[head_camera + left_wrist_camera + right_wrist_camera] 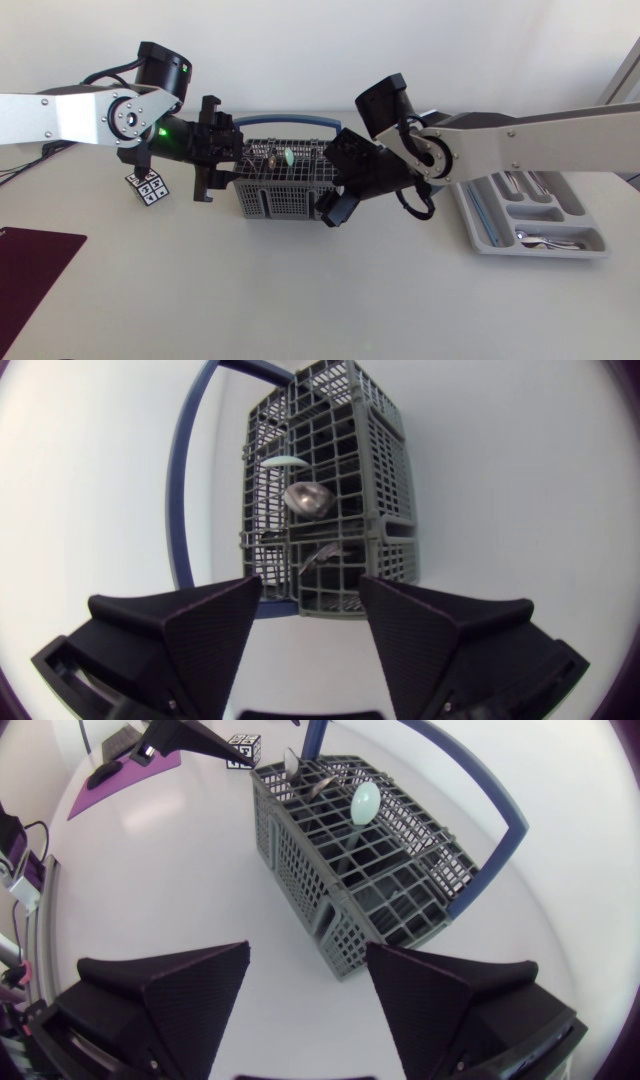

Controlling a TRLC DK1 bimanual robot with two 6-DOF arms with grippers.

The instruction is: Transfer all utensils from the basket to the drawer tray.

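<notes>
— At the tool end, how do things stand?

— Both empty. My left gripper (310, 588) has its fingers spread wide, facing one short end of the basket (385, 470). My right gripper (307, 950) is likewise spread, just off the opposite corner. Neither grips it.

— So which step?

— The pick, I judge. Utensils are left in the basket: a pale green spoon (364, 800) and a metal spoon (307, 498) at least. The drawer tray (545, 253), well apart to my right, already holds a few pieces.

— How do they lie?

— Upright, bowls up, handles down in the compartments, the green one slightly tilted. The basket's long axis runs from one gripper to the other, its blue handle (493, 862) running the same way.

— Next move?

— One gripper has to come over the top and close on a stem or bowl, then lift straight up so the spoon clears the grid.
</notes>
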